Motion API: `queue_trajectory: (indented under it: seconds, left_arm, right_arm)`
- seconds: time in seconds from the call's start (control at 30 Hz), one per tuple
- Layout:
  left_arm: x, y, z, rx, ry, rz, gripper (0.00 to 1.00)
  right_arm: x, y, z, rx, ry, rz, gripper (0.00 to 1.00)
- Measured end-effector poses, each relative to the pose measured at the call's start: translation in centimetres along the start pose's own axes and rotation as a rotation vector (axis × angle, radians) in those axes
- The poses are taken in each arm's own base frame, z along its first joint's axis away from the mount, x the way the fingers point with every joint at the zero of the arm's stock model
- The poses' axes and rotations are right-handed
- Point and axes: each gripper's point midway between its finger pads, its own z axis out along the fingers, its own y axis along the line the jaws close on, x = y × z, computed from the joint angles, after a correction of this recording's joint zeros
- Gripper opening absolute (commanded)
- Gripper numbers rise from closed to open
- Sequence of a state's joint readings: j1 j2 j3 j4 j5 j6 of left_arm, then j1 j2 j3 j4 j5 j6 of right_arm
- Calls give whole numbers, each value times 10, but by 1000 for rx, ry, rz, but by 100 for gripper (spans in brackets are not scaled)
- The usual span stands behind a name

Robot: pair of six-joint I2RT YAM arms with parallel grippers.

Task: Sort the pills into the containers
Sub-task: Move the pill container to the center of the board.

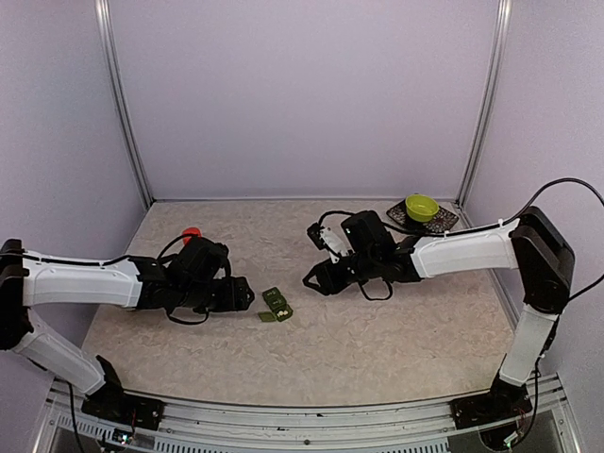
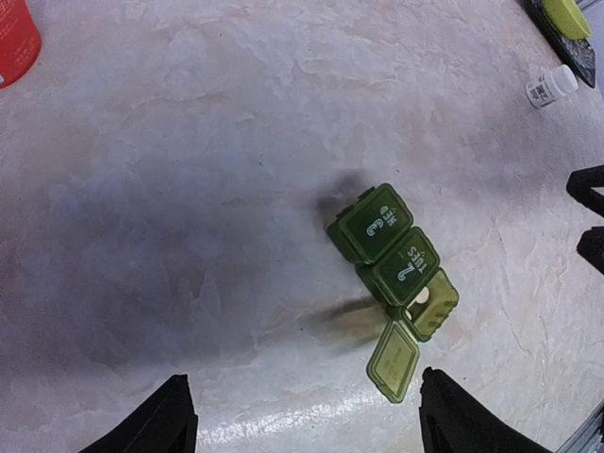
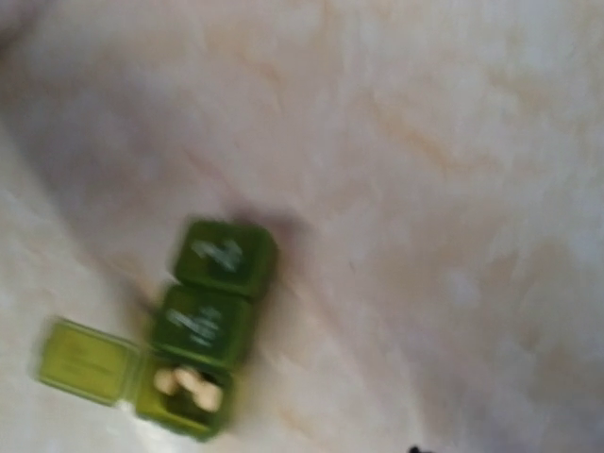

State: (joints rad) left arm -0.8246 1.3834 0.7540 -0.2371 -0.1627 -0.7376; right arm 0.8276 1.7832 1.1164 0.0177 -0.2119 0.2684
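beige marbled table (image 1: 377, 330) carries the containers (image 1: 276, 305) near the middle, end lid flipped open, pale pills (image 3: 189, 387) inside. red object (image 1: 192, 231) at left rear. small white bottle (image 2: 550, 85) further back. dark mat (image 1: 444, 222) in far right corner.

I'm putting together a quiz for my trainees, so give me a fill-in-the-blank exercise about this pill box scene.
Of the three lids on the green containers, ____ are shut. The open compartment holds pale ____. The yellow-green bowl sits nearer the ____ arm. The left pincer has its jaws ____.
Missing words: two; pills; right; open.
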Motion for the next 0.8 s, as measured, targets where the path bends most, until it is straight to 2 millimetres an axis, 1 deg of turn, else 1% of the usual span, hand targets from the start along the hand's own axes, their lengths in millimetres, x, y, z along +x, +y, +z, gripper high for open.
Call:
queue_trajectory:
  seconds: [0.1, 0.17, 0.27, 0.37, 0.5, 0.67, 0.8]
  left_arm:
    - [0, 8, 11, -43, 4, -5, 69]
    - [1, 12, 21, -71, 18, -3, 62]
    - [2, 16, 36, -108, 43, 6, 60]
    - [2, 16, 50, -134, 58, 23, 60]
    - [0, 16, 63, -157, 69, 43, 60]
    - [-3, 14, 77, -171, 80, 65, 60]
    - [-7, 11, 87, -174, 85, 79, 60]
  right_arm:
    - [24, -8, 19, 9, 74, 8, 50]
    - [34, -11, 24, 13, 107, 12, 53]
    - [39, -12, 25, 15, 121, 10, 61]
    - [38, -12, 24, 18, 118, 9, 73]
    - [38, -10, 15, 21, 109, 4, 85]
    - [33, -4, -8, 15, 76, -1, 90]
    - [23, 2, -24, 8, 37, -7, 92]
